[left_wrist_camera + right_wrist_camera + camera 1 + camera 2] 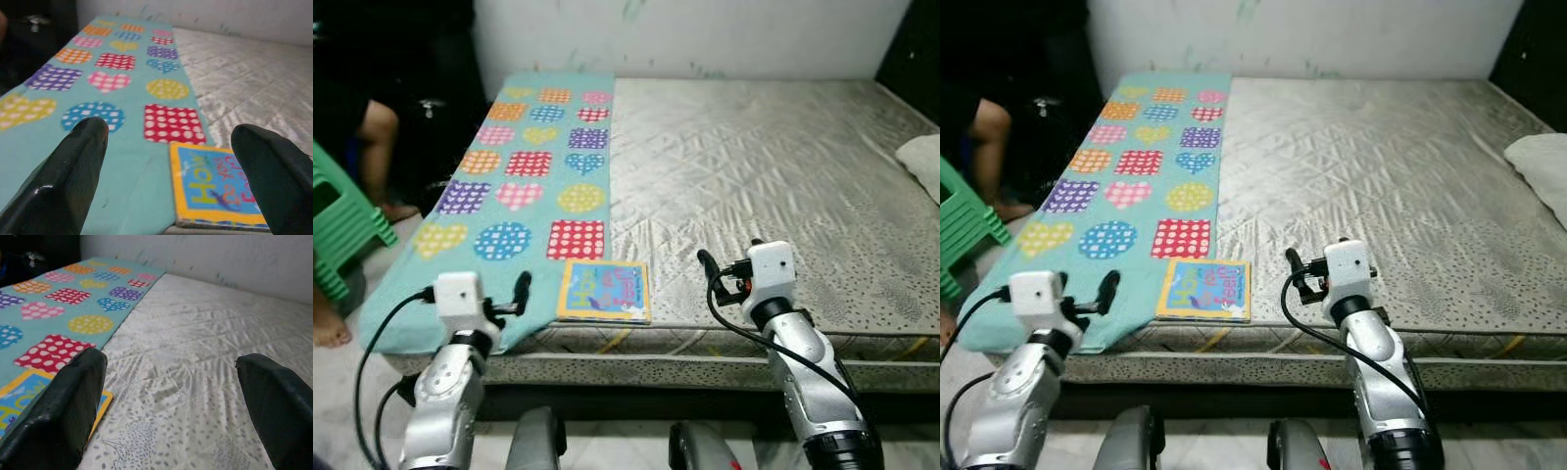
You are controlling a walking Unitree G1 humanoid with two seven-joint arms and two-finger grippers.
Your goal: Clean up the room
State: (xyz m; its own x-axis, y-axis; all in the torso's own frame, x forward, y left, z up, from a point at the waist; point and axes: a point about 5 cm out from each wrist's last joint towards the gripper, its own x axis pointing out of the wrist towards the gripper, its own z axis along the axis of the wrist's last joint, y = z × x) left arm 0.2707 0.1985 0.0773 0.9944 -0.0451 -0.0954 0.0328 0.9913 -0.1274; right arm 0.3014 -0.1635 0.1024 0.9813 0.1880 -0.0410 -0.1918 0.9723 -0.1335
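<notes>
A children's book [604, 291] lies flat at the mattress's [773, 186] near edge, partly on the patterned teal blanket [524, 186]. Left end effector [168, 161] and right end effector [173, 399] hover wide, empty. A flat book may slide off when nudged.

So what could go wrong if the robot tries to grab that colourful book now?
The book lies flat at the mattress edge, partly on the teal blanket. The open left gripper might nudge it off onto the floor, or pinch the blanket along with it and drag the blanket askew. A person's legs and a green stool are close on the robot's left, so a wide swing of that arm could bump them.
</notes>
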